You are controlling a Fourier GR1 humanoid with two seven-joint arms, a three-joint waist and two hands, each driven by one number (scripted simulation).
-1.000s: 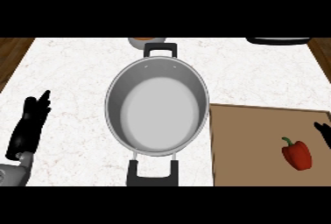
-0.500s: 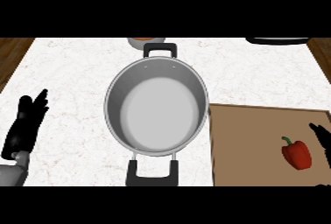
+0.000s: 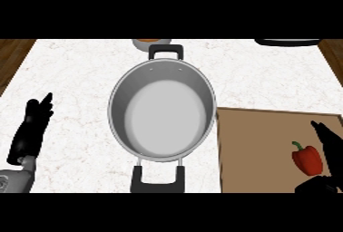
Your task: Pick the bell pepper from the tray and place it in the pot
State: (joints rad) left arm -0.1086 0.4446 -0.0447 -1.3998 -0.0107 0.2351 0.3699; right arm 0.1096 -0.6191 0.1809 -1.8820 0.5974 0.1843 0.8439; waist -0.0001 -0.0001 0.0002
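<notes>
Right hand point(image 3: 327, 144): lower right edge, fingers straight, nothing held, just beside pepper point(image 3: 307, 159).
Pepper: lying on tray point(image 3: 254, 136), lower right.
Handling: probably light, stiff, slick; grasp round body, not stem.
Pot point(image 3: 163, 113): centre, well apart.

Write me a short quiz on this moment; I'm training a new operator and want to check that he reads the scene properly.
1. True or false: the bell pepper already lies in the pot.
2. Which hand is beside the bell pepper? A. the left hand B. the right hand C. neither
3. Fill in: the bell pepper lies on the ____.

Key: 1 false, the pot holds nothing. 2 B: the right hand is open, fingers straight, at the bell pepper's right; the left hand rests open at the counter's left. 3 tray.
</notes>
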